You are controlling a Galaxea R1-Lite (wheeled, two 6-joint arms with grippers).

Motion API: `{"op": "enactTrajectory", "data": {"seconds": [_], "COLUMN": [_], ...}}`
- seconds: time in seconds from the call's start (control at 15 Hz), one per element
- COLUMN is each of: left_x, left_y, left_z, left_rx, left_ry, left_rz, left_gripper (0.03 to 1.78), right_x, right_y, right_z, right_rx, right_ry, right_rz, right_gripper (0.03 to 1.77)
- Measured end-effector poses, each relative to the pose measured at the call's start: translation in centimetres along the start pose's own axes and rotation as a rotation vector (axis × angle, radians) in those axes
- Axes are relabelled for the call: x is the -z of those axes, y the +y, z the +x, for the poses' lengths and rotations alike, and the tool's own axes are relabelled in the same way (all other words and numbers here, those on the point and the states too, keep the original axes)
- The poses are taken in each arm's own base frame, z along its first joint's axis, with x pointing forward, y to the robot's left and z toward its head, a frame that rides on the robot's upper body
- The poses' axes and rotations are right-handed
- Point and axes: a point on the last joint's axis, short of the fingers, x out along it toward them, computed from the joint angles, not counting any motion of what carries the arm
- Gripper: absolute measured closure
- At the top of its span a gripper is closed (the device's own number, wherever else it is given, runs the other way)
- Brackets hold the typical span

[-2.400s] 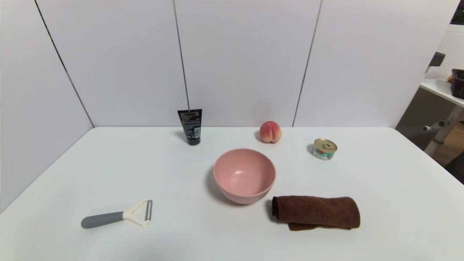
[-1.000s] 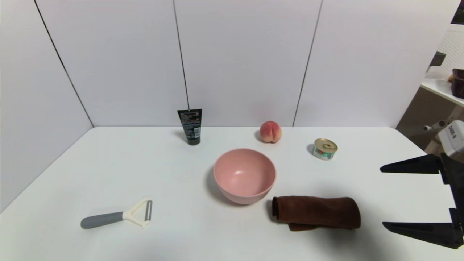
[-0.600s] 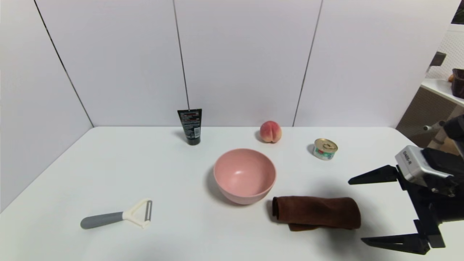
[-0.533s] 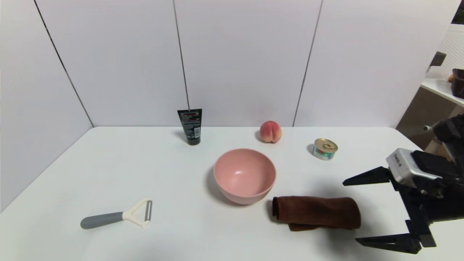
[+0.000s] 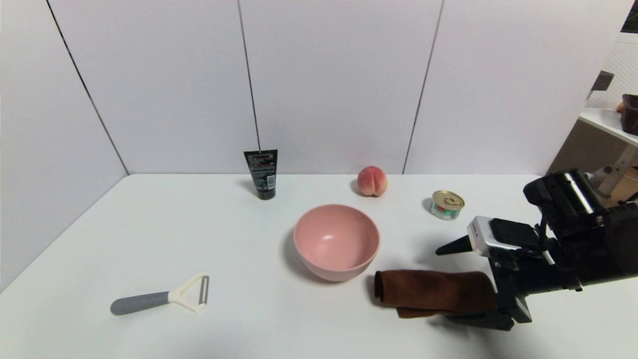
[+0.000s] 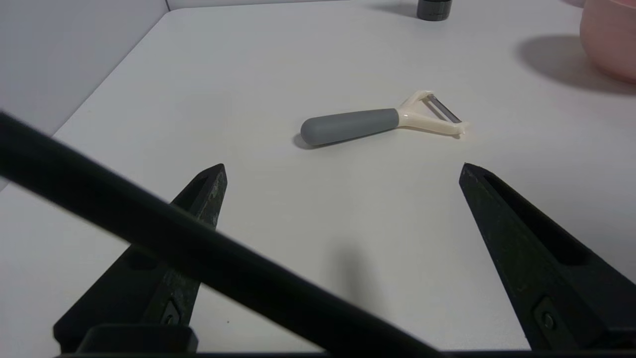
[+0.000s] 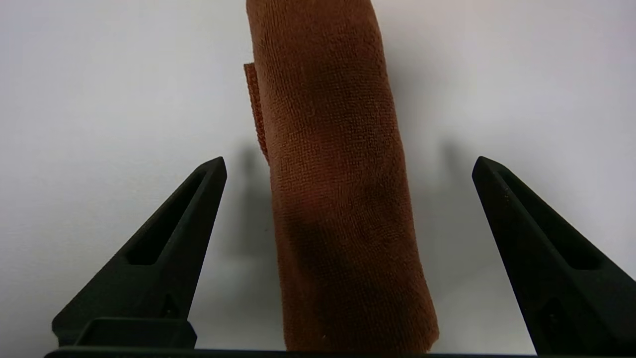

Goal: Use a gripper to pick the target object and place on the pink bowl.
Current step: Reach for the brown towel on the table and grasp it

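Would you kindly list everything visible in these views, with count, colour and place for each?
Table: one, white, bearing everything below.
Pink bowl: one, pink, middle of the table, empty.
Brown cloth: one, dark brown, rolled, lying at the front beside the bowl on the robot's right.
Peach: one, pink-orange, at the back behind the bowl.
Tin can: one, gold lid, back right.
Tube: one, black, standing at the back, left of the peach.
Peeler: one, grey handle with cream head, front left.
Right gripper: one, black, open, fingers either side of the cloth's right end.
Left gripper: one, black, open, parked over the table's front left near the peeler.
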Motion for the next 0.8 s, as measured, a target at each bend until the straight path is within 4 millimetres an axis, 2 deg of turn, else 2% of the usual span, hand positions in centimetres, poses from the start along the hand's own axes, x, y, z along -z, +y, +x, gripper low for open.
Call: {"op": "enactTrajectory", "data": {"seconds": [0.4,0.8], "left_x": [0.0,0.0], "left_y": [0.0,0.0], "left_z": [0.0,0.0], "left_rx": [0.000,0.000], "left_ry": [0.000,0.000], "left_rz": [0.000,0.000], "left_gripper": [0.12,0.12], "right_x": [1.4,1.7], "right_y": [-0.1,-0.4], "right_z": [1.4,1.7], "right_rx": [-0.018,-0.013], "right_ry": [0.090,0.095], "right_rz": [-0.006,-0.004], "right_gripper": [0.09,0.09]}}
